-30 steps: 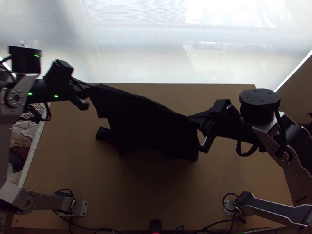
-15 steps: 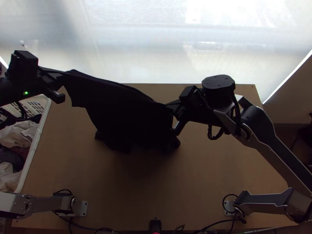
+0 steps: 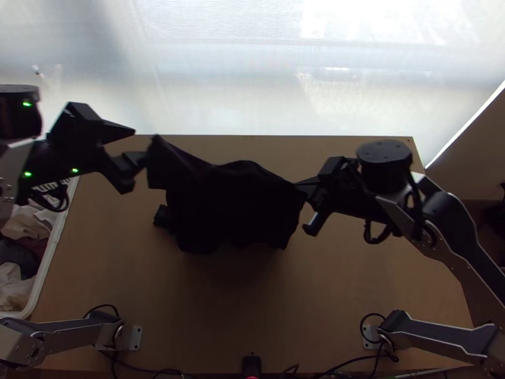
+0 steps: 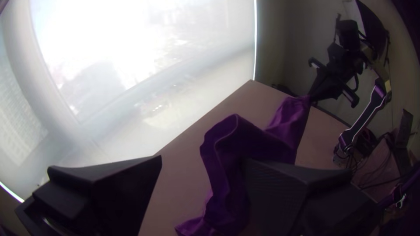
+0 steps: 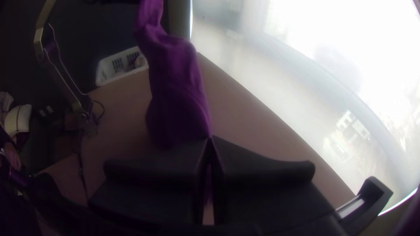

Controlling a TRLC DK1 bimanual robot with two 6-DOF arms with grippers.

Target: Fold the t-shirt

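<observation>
Gaping left fingers [image 3: 118, 131], right [image 3: 305, 185] pinching t-shirt [image 3: 233, 205]

indoor robot workspace, lab or home unclear, left arm [image 3: 76, 325] and right arm [image 3: 429, 334] mounted on wooden bench [image 3: 353, 271], cables [image 3: 360, 360] at near edge, large bright window [image 3: 252, 69] behind, white basket [image 3: 52, 249] of clothes [image 3: 26, 226] alongside

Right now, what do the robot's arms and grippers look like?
The left arm and right arm have silver-grey links, black joints and looping black cables. Green lights glow on the left one. The left gripper and right gripper each have two wide, flat black fingers.
</observation>
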